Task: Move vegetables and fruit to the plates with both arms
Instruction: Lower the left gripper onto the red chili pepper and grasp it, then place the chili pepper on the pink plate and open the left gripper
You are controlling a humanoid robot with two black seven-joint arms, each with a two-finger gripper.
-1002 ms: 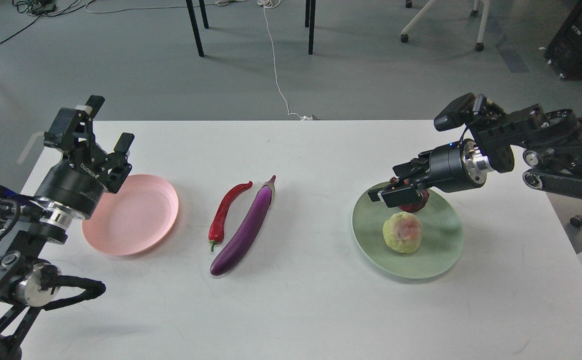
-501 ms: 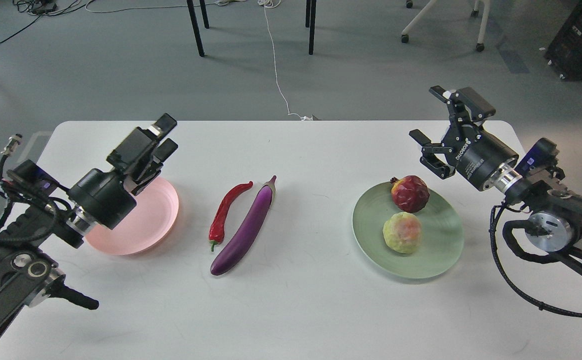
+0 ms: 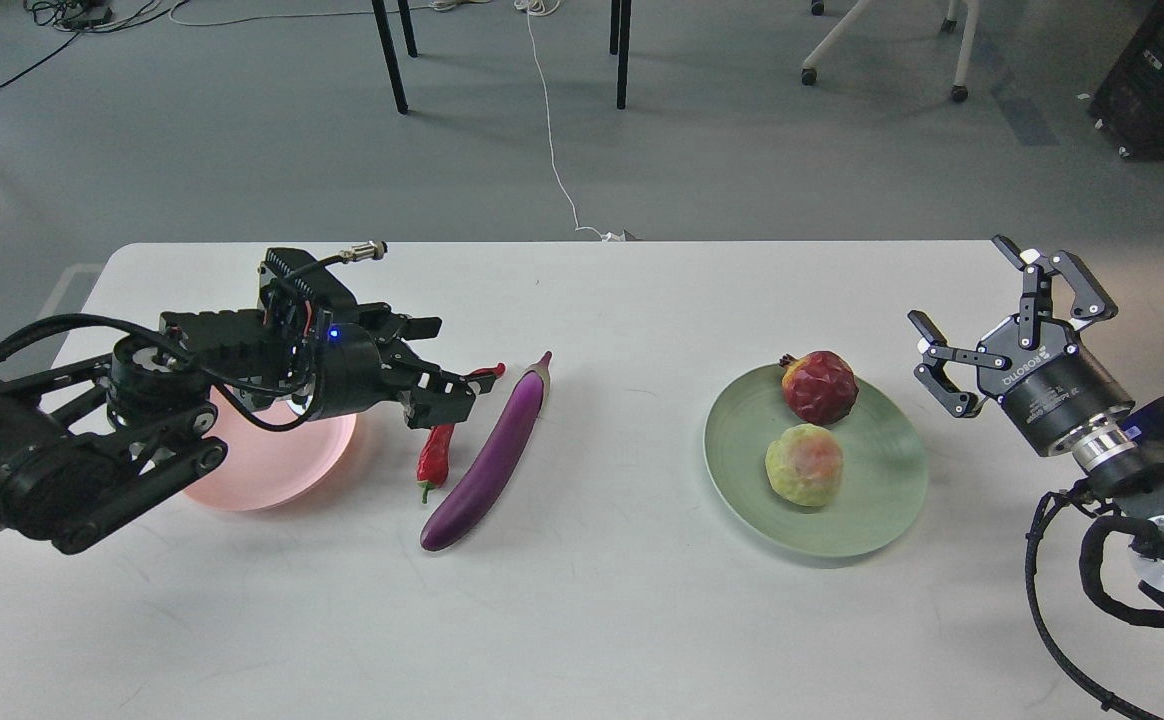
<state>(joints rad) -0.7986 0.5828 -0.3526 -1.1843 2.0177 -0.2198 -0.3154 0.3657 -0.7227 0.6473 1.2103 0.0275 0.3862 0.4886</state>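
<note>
The purple eggplant (image 3: 495, 452) lies at an angle on the white table, and the red chili pepper (image 3: 433, 458) lies just left of it. My left gripper (image 3: 450, 362) reaches in from the left, low over the chili's upper half and hiding part of it; its fingers stand apart. The pink plate (image 3: 267, 470) is empty and partly hidden behind my left arm. The pomegranate (image 3: 820, 387) and the bumpy yellow-green fruit (image 3: 804, 464) sit on the green plate (image 3: 877, 520). My right gripper (image 3: 982, 292) is open and empty, raised to the right of the green plate.
The table's far edge (image 3: 582, 243) runs behind the objects. Beyond it, black chair legs (image 3: 392, 60) and a white cable (image 3: 552, 150) stand on the grey floor. My right arm's cables (image 3: 1062, 590) hang over the table's right side.
My left gripper swung from above the pink plate rightward and down onto the chili. My right gripper left the pomegranate on the green plate and drew back to the right.
</note>
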